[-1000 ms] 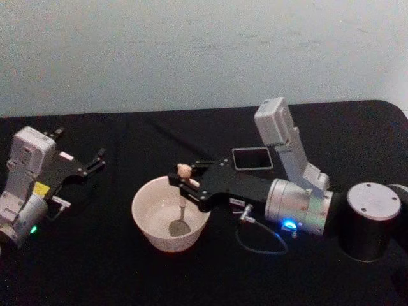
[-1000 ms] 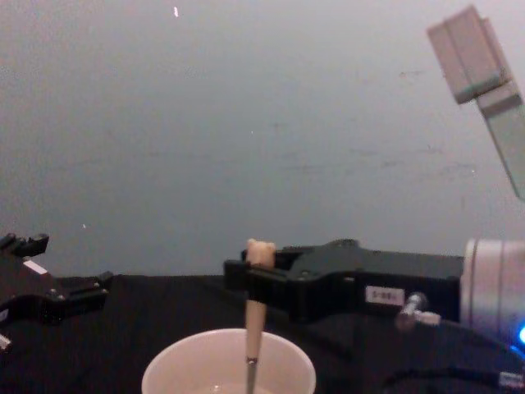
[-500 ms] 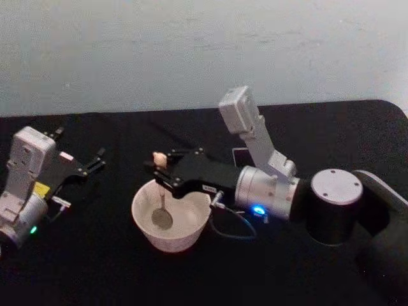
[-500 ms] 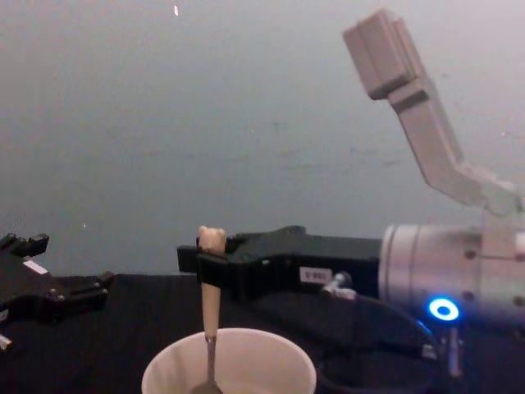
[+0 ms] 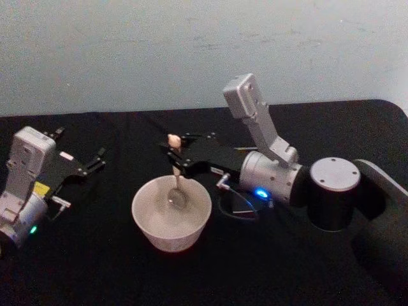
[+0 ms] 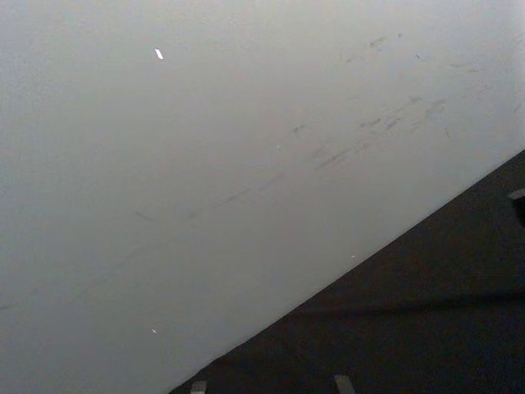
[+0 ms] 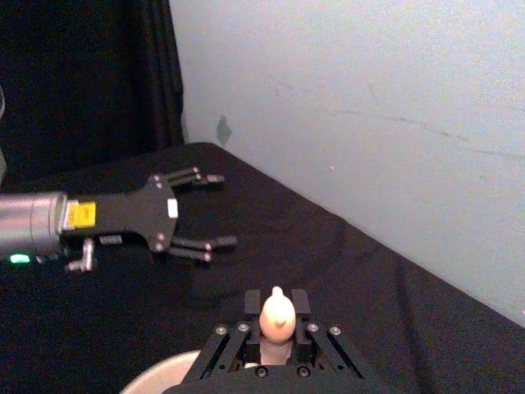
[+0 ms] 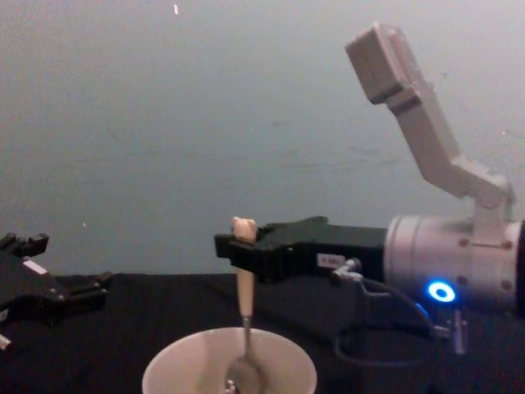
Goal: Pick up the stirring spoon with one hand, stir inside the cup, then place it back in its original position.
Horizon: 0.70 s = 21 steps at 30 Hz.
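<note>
The cream-white cup stands on the black table in front of me. The stirring spoon hangs nearly upright, its metal bowl low inside the cup toward the far rim. My right gripper is shut on the spoon's beige handle just under the bear-head knob. From the chest view the spoon drops from the right gripper into the cup. The knob stands up between the right fingers. My left gripper rests open at the far left, holding nothing. The holder that is the original position is hidden behind my right arm.
A black cloth covers the table up to a pale wall. My right forearm crosses the table's middle right, with a loose cable beside the cup. The left gripper lies well left of the cup.
The right gripper has carried the spoon from the cup's right side to its left, then back toward the far middle. The left arm has not moved.
</note>
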Motion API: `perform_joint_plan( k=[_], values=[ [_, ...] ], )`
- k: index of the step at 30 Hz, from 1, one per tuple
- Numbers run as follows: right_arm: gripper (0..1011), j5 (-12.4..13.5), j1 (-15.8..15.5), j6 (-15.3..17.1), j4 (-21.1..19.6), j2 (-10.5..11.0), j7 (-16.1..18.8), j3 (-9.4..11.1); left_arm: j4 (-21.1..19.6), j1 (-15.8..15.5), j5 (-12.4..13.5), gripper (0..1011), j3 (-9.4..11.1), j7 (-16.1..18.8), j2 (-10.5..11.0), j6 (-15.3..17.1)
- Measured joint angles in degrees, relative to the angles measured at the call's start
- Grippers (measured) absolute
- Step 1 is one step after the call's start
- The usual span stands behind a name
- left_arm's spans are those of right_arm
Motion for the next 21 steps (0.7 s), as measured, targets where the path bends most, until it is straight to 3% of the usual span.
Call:
perform_joint_plan(
  k=[8,21],
  values=[
    [214,-0.04,-2.25,-0.33,-3.44,3.32,2.2,1.26,0.0,0.0,0.0,1001,0.0,0.0,0.0,0.0],
    [214,3.32,-6.45,1.39,-10.72,7.48,4.86,1.66,0.0,0.0,0.0,1001,0.0,0.0,0.0,0.0]
  ],
)
